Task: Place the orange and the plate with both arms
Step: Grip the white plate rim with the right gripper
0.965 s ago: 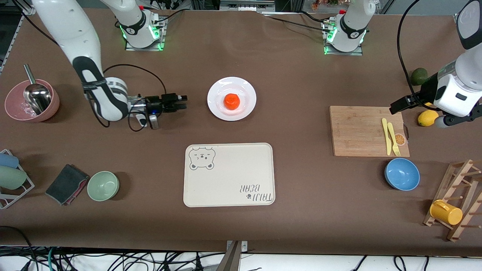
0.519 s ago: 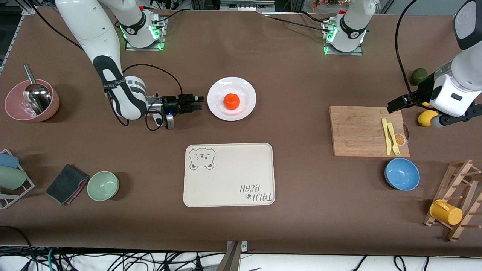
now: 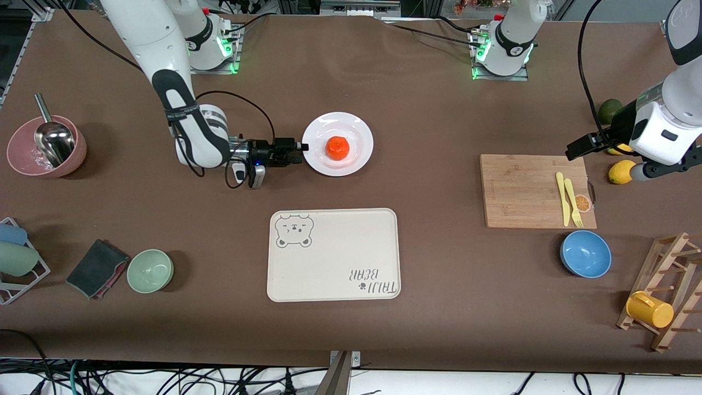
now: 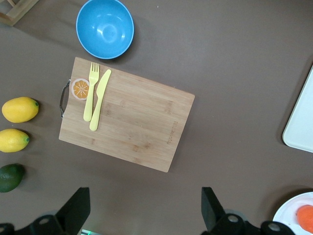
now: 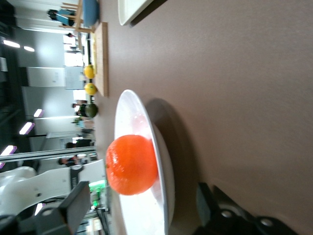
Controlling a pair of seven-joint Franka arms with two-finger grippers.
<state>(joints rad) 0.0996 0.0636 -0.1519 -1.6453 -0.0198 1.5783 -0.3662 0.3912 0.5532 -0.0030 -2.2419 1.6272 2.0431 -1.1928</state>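
The orange [image 3: 337, 147] sits in the middle of the white plate [image 3: 359, 131], which lies on the table farther from the front camera than the cream tray. My right gripper [image 3: 300, 150] lies low at the plate's edge on the side toward the right arm's end of the table. It is open, and in the right wrist view the gripper [image 5: 144, 210] has the plate's rim [image 5: 124, 112] between its fingers, with the orange [image 5: 131, 164] just ahead. My left gripper [image 3: 582, 147] hangs open and empty high over the cutting board's end. In its wrist view the left gripper [image 4: 144, 213] is over bare table.
The bear-printed tray [image 3: 333, 255] lies nearer the front camera than the plate. A cutting board [image 3: 526, 189] with yellow fork and knife, a blue bowl [image 3: 586, 253], lemons [image 3: 623, 171] and an avocado [image 3: 610, 111] are at the left arm's end. A green bowl [image 3: 150, 270] and a pink bowl [image 3: 46, 147] are at the right arm's end.
My right gripper has slid along the table toward the plate and now reaches its rim. My left arm has shifted slightly. The plate and orange have not moved.
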